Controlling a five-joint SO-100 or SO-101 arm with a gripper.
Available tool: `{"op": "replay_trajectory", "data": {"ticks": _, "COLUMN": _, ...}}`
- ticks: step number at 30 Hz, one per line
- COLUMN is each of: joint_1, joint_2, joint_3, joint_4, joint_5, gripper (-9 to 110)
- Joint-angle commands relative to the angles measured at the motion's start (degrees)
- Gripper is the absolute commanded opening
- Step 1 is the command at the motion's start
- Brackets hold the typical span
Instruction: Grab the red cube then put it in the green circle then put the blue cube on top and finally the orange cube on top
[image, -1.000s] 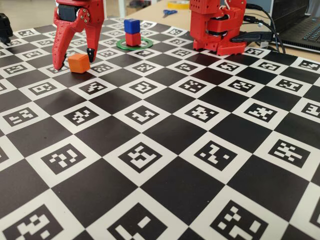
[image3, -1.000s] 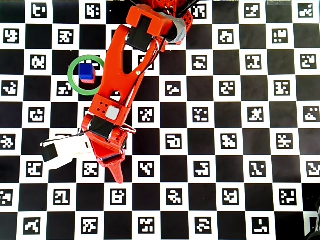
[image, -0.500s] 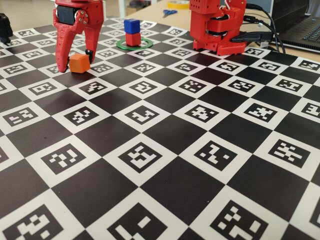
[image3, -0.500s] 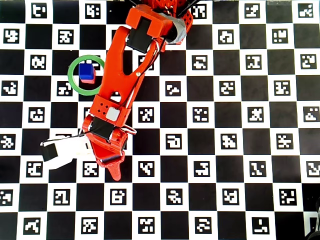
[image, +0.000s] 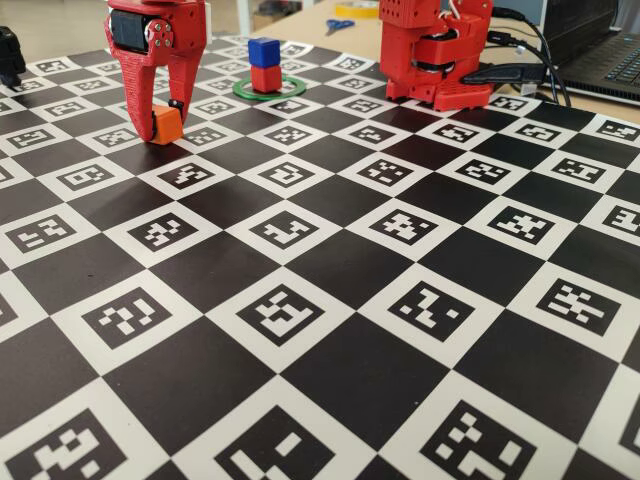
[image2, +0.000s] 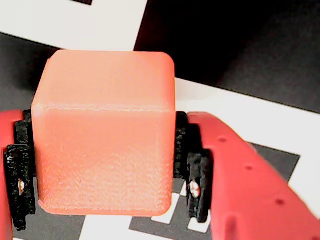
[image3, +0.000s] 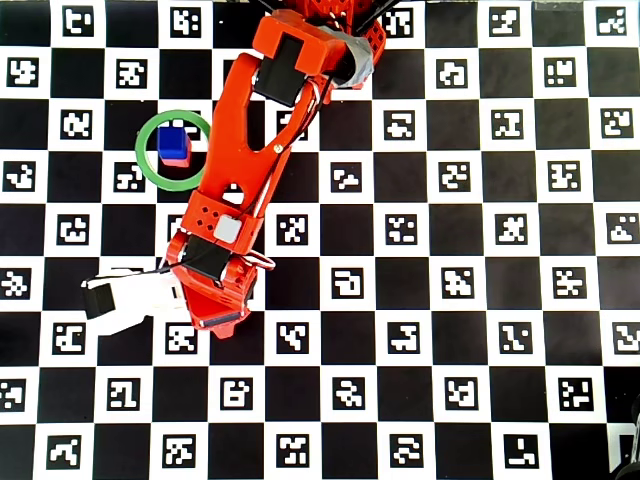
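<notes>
Both jaws of the gripper (image: 160, 122) are clenched on the orange cube (image: 165, 124), their black pads (image2: 194, 172) pressed flat against its two sides in the wrist view. At the fixed view's left the cube sits low over the checkerboard mat (image: 330, 300); whether it touches cannot be told. Farther back, the blue cube (image: 264, 52) rests on the red cube (image: 266, 78) inside the green circle (image: 243, 90).
</notes>
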Motion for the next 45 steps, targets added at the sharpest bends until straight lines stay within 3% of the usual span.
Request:
{"op": "replay_trajectory", "data": {"ticks": 1, "joint_1": -0.35, "joint_2": 3.87, "joint_3": -0.97, "joint_4": 0.44, "joint_5": 0.62, "gripper": 4}}
{"op": "replay_trajectory", "data": {"ticks": 18, "joint_1": 0.79, "joint_2": 19.42, "joint_3": -6.06, "joint_4": 19.16, "joint_5": 5.45, "gripper": 2}}
{"op": "replay_trajectory", "data": {"ticks": 31, "joint_1": 5.62, "joint_2": 35.16, "joint_3": -5.89, "joint_4": 34.37, "joint_5": 2.46, "gripper": 2}}
{"op": "replay_trajectory", "data": {"ticks": 45, "joint_1": 21.01, "joint_2": 45.18, "joint_3": 4.57, "joint_4": 31.11, "joint_5": -8.26, "gripper": 2}}
